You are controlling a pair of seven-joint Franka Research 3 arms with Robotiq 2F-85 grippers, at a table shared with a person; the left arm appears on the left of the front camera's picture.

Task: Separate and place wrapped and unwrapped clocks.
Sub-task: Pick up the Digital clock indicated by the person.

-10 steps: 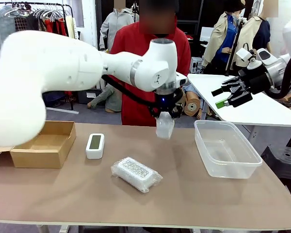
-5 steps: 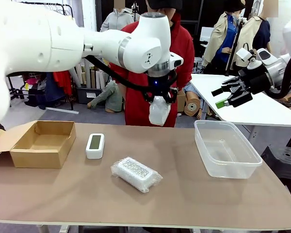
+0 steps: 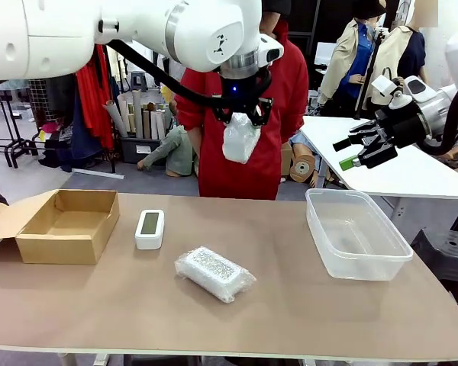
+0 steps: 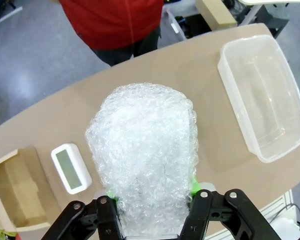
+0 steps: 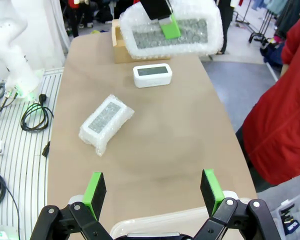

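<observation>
Nearest, in the lower middle of the front view, one bubble-wrapped clock (image 3: pixel 214 273) lies flat on the brown table (image 3: pixel 290 320). Just behind it to the left lies the bare white digital clock (image 3: pixel 149 229), screen facing up. At the left edge sits an open cardboard box (image 3: pixel 61 248), and at the right a clear plastic tub (image 3: pixel 359 267); nothing seems to lie in either.

Higher up, at the upper middle of the frame, the left gripper (image 3: pixel 240 114) hangs well above the table, its green pads pinching the second bubble-wrapped clock (image 3: pixel 239 141), which dangles below them in front of a person in a red top (image 3: pixel 206 160). The right gripper (image 3: pixel 343 152) waits at the right edge, its fingers spread wide around nothing.

The step in hand looks like carrying a wrapped clock to its container. The next move calls for swinging over the chosen container, lowering, and letting go; which one takes the wrapped clocks cannot be told.

Count: two wrapped clocks, one bare clock, one box, one tub.
</observation>
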